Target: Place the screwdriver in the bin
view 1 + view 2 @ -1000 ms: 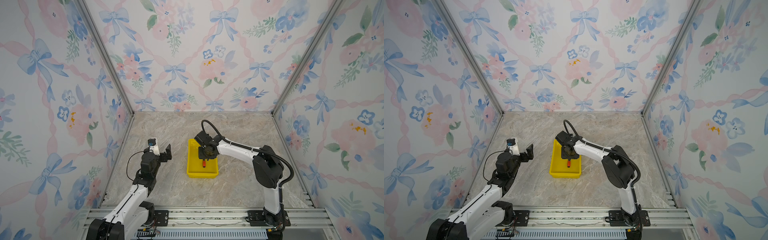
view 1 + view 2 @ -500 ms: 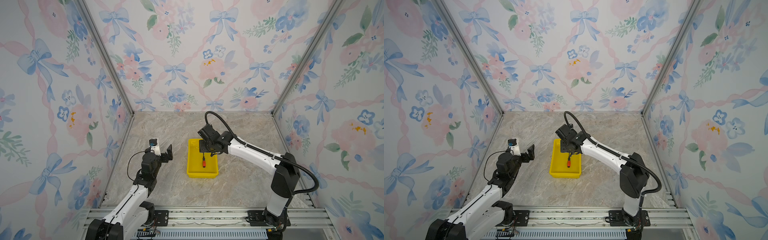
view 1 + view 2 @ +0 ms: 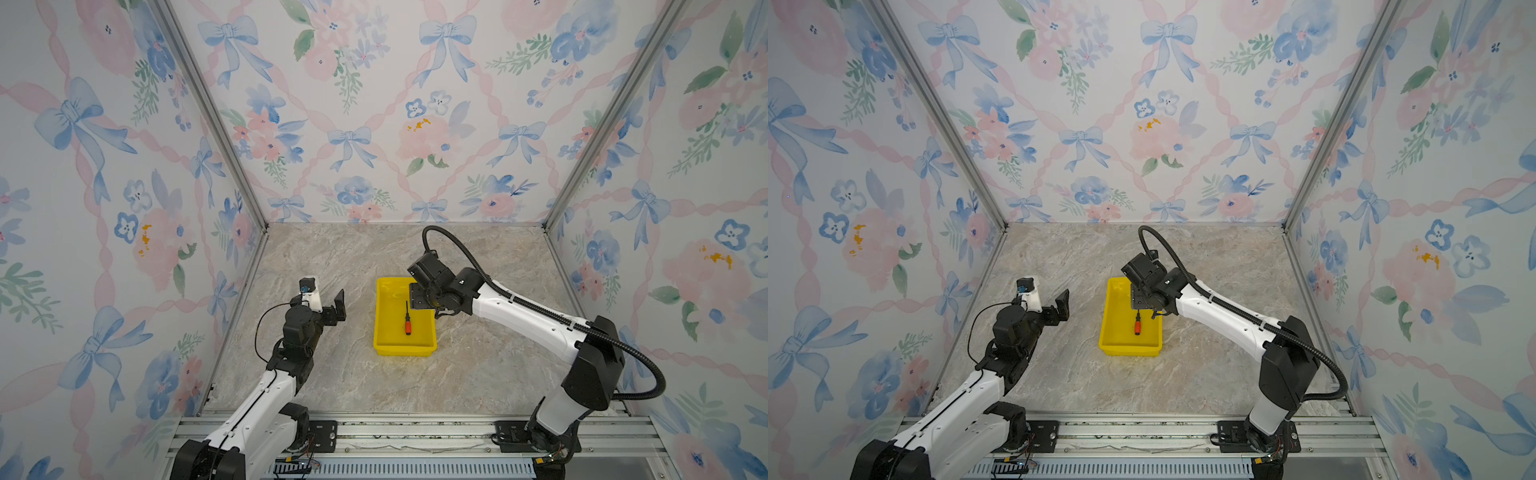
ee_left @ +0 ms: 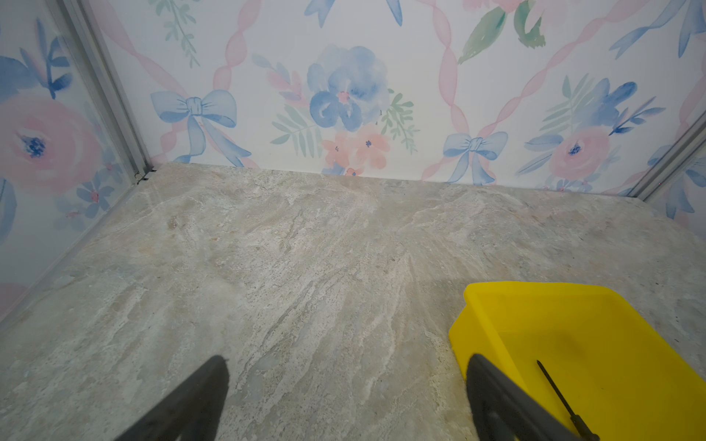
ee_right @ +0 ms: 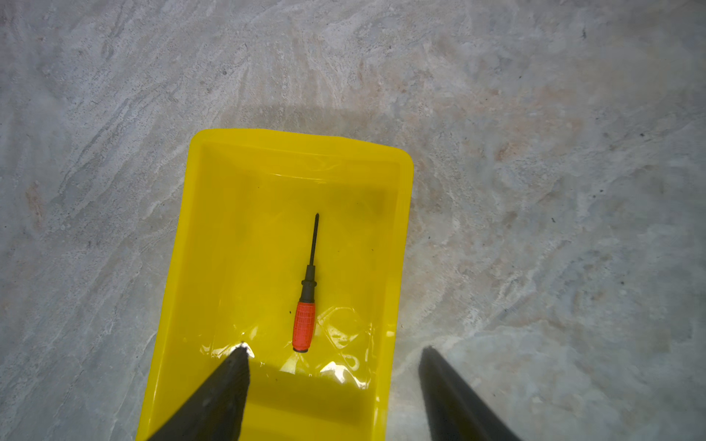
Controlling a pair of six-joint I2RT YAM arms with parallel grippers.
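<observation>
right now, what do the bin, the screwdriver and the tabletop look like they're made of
The bin: likely glossy moulded plastic, going by glare patches and rounded corners.
The screwdriver: ribbed matte red-orange handle, probably plastic; thin dark shaft, probably metal.
The tabletop: veined grey-beige, matte; real stone or printed laminate, cannot tell.

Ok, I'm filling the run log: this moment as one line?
screwdriver: lying flat in bin | right claw: open, empty, above bin's edge | left claw: open, empty, apart from bin | task: looks done
</observation>
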